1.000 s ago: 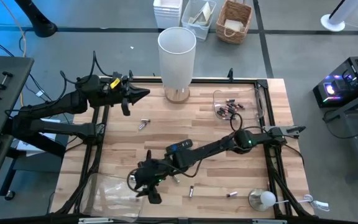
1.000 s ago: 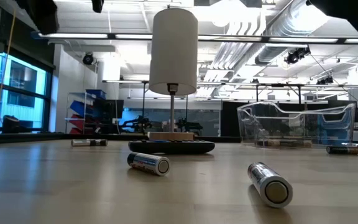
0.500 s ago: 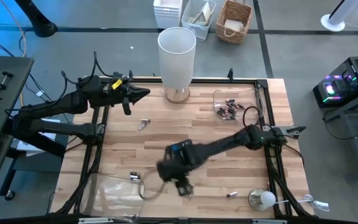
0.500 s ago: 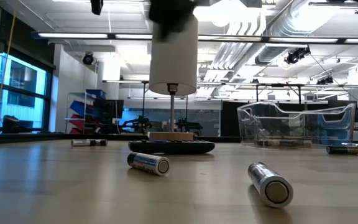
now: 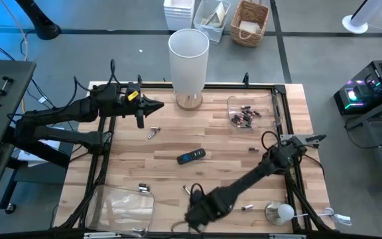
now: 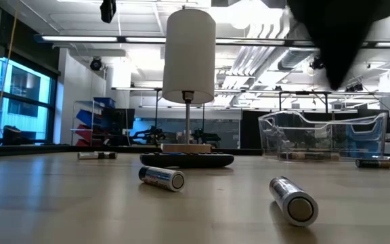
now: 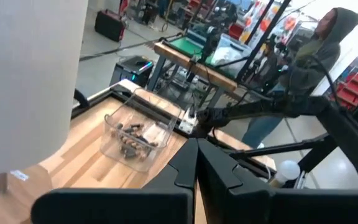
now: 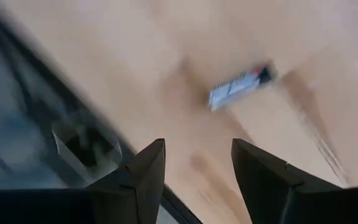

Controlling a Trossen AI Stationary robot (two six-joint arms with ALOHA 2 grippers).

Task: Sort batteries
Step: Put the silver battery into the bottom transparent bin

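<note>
Stretching low across the bench point(image 5: 164, 143) from its right side toward the near edge, the right arm ends in the right gripper point(image 5: 201, 214), which shows only as a dark smear in the high view; the right wrist view shows its jaws standing apart with nothing between them, over bare wood with one battery point(image 8: 238, 86) lying ahead of them, itself blurred. The left arm waits at the far left corner, its left gripper point(image 5: 152, 106) held above the bench and aimed toward the white lamp point(image 5: 189, 63), jaws pressed together and empty, as the left wrist view shows. Batteries lie scattered: two near the left gripper point(image 5: 152, 133), two by the front left clear container point(image 5: 143, 188), one just beside the right gripper point(image 5: 186, 191), one near the front right point(image 5: 247, 208), one small one right of centre point(image 5: 251, 150). More sit heaped in the clear container at the far right point(image 5: 243, 118); their count is hard to make out. A black remote point(image 5: 191, 157) lies mid-bench. In the low view four batteries point(image 6: 161, 178) point(image 6: 293, 200) rest on the wood, and a dark arm part, cut off at the top, hides part of the ceiling. A person in a hooded top point(image 7: 312, 56) stands beyond the bench.
</note>
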